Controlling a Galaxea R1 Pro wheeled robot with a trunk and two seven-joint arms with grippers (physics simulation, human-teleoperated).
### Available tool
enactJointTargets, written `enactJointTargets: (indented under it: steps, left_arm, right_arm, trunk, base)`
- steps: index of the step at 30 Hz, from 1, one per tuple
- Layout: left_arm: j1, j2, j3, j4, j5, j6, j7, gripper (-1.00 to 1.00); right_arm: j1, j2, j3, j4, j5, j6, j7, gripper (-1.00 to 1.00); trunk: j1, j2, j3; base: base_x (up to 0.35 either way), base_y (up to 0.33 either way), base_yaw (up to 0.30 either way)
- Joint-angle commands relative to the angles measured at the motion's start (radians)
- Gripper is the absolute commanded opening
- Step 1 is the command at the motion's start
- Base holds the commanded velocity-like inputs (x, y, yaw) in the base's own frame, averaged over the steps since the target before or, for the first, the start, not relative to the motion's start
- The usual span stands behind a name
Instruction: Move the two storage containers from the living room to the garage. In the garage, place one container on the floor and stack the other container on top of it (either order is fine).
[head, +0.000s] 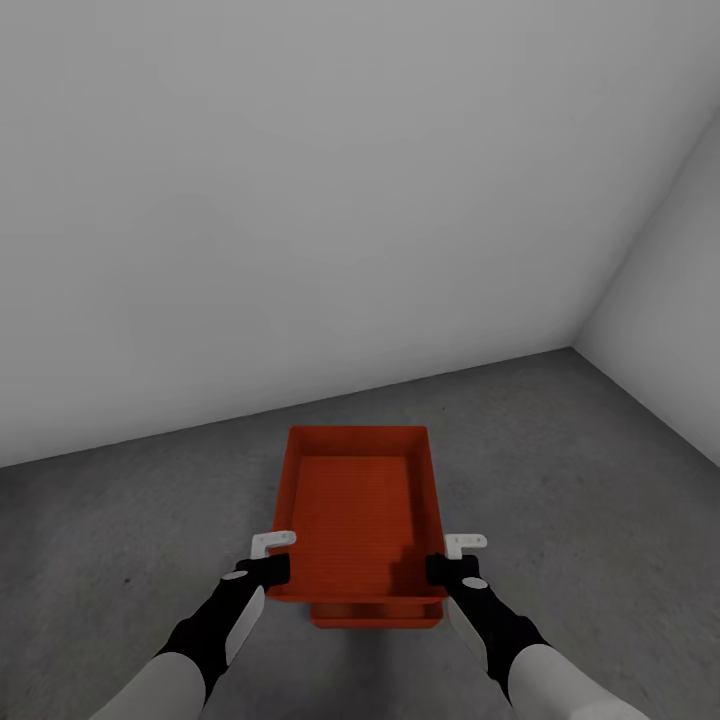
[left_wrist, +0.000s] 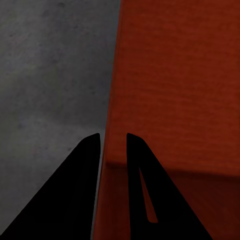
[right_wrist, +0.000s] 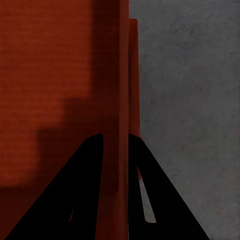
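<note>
Stacking step, in the garage: the upper container (head: 362, 515) sits over the lower container (head: 376, 616) on the floor (head: 600, 520), at 6 o'clock. Left gripper (left_wrist: 114, 142) and right gripper (right_wrist: 116, 142) jaws pinch its side walls. Next, judged: lower squarely, then release.

- Upper storage container (head: 360, 500): orange-red, its bottom finely ribbed and partly shadowed.
- Lower container (head: 375, 618): the same orange-red.
- Floor (head: 600, 520): mottled dark grey.
- Walls (head: 300, 200): plain white-grey.
- Left gripper (head: 268, 560) and right gripper (head: 455, 560): black, with white fittings.
</note>
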Motion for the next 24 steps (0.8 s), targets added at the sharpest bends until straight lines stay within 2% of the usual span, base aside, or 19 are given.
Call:
enactJointTargets:
  steps: [1,17,24]
  left_arm:
    - [0.000,0.029,0.036,-0.006,-0.015,0.005,0.032,-1.00]
    - [0.000,0.031,0.037,-0.006,-0.016,0.005,0.032,-1.00]
    - [0.000,0.031,0.038,-0.006,-0.016,0.005,0.033,-1.00]
  right_arm:
    - [-0.001,-0.002,-0.011,0.001,-0.010,0.004,-0.017,-1.00]
    - [0.000,-0.002,-0.012,0.001,-0.010,0.003,-0.018,-1.00]
    - [-0.001,-0.002,-0.011,0.001,-0.010,0.003,-0.018,-1.00]
  trunk:
    - [0.000,-0.001,-0.001]
    - [0.000,-0.001,-0.001]
    - [0.000,-0.001,-0.001]
  base:
    - [0.000,-0.047,0.000]
    - [0.000,-0.112,0.000]
    - [0.000,-0.026,0.000]
